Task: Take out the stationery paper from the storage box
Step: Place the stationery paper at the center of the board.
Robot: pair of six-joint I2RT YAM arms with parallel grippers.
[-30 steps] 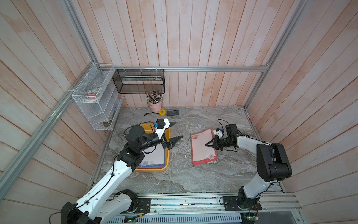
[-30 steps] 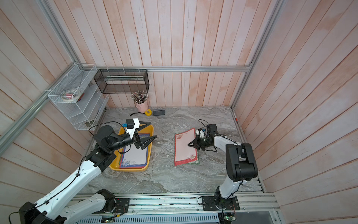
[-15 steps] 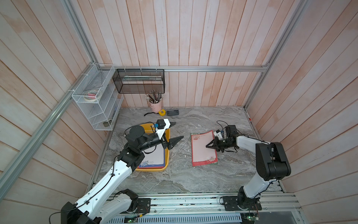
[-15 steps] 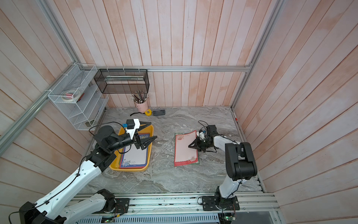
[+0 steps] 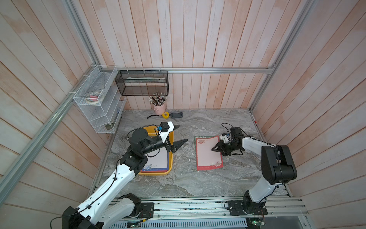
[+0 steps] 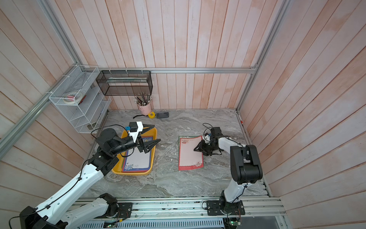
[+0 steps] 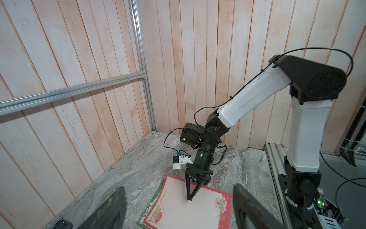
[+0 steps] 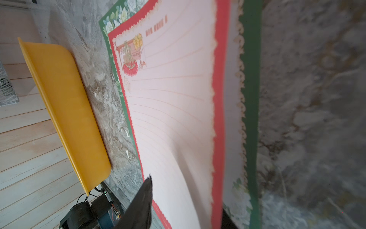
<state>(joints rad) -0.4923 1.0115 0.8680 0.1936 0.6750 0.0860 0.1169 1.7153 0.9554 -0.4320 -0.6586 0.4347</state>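
Far left, on the walls: white wire rack (image 5: 99,107) and black mesh basket (image 5: 141,83), neither involved. The storage box (image 5: 154,174) sits on the table (image 5: 188,184) and is not empty. A blue-bordered sheet (image 5: 158,159) lies on top inside, with more coloured edges showing beneath it; count unclear. The left gripper (image 5: 183,132) hangs above the box wall nearest the table's middle, jaws wide apart, nothing between them. Further right, well apart from the box, stationery paper is already out on the table: a red-bordered sheet (image 5: 208,156) on a green-bordered sheet (image 8: 250,99), slightly askew so green shows along the edges. The right gripper (image 5: 213,149) is low at the red-bordered sheet's edge nearer its own arm. The wrist view shows its jaws partly apart with that edge curled up between them, apparently not pinched. Judgement: task partway. Two sheets are out, and the upper one looks to be at the point of release. The sheets in the box are yet to be lifted, and the left gripper seems placed for the next pick.
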